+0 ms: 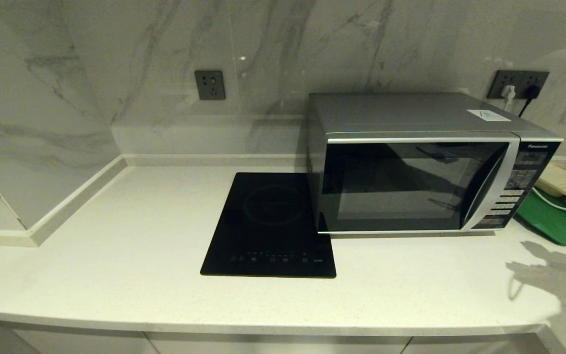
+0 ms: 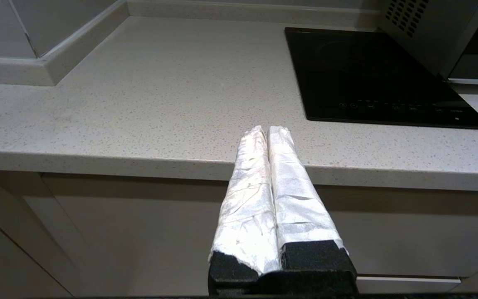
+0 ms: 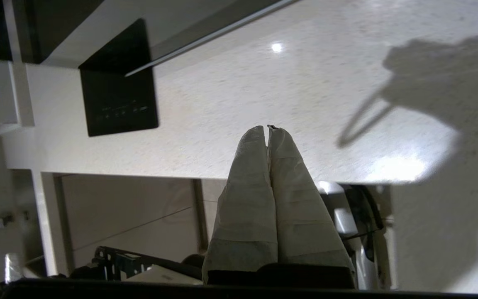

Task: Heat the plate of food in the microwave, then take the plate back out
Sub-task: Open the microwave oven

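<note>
The microwave [image 1: 420, 167] is set on the counter [image 1: 116, 255] with its dark door closed, its left side just beside the induction hob [image 1: 270, 223]; the plate of food is nowhere seen, perhaps behind the glass; the left gripper [image 2: 269, 129] is held off the counter's front edge, fingers pressed together on nothing; the right gripper [image 3: 268, 128], likewise closed and empty, is held above the counter, judged ready for the door.

My microwave [image 1: 425, 162] is silver-grey with a dark glass door and a dark button panel. The induction hob [image 1: 270, 223] beside it is flat black. The desk [image 1: 116, 246] is pale speckled cream, the wall [image 1: 116, 59] grey-veined white marble. A green tray [image 1: 553, 221] shows. My left hand [image 2: 268, 131] is wrapped white, my right hand [image 3: 268, 129] off-white.
</note>
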Controlling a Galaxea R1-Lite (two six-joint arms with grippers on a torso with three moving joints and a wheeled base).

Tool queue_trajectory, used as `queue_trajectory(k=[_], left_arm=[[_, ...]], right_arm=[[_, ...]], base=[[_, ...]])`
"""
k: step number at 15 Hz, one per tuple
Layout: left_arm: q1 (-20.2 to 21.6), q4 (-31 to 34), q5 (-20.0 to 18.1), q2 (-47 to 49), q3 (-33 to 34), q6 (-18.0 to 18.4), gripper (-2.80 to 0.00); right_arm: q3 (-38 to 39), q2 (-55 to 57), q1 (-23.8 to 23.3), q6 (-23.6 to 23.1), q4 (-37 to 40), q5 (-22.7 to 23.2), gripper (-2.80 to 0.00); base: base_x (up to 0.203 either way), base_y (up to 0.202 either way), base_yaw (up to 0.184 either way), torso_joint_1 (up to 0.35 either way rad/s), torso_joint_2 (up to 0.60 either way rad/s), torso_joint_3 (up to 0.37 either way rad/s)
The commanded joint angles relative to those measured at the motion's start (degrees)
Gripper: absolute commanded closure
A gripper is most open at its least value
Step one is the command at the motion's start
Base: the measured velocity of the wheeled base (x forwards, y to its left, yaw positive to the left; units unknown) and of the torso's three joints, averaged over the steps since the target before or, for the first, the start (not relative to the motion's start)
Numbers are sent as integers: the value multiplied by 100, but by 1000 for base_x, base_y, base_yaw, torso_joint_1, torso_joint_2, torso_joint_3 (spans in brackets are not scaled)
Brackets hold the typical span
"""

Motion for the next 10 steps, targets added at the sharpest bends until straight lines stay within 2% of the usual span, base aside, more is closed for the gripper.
queue_trajectory(k=[1, 4, 6, 10], left_arm=[[2, 4, 2, 0, 1, -2, 0], [2, -2, 2, 0, 1, -2, 0], [2, -2, 2, 0, 1, -2, 0], [2, -2, 2, 0, 1, -2, 0]], right_arm=[[-405, -1611, 599, 276, 718, -212, 0], [-1124, -2991, 1751, 886, 1565, -630, 0], [-1412, -3930, 2362, 1049, 2081, -951, 0], [-1470, -5829, 2770, 845, 2780, -1908, 0]], base=[[0, 0, 0, 0, 0, 0], [0, 0, 0, 0, 0, 0], [0, 0, 0, 0, 0, 0], [0, 0, 0, 0, 0, 0]])
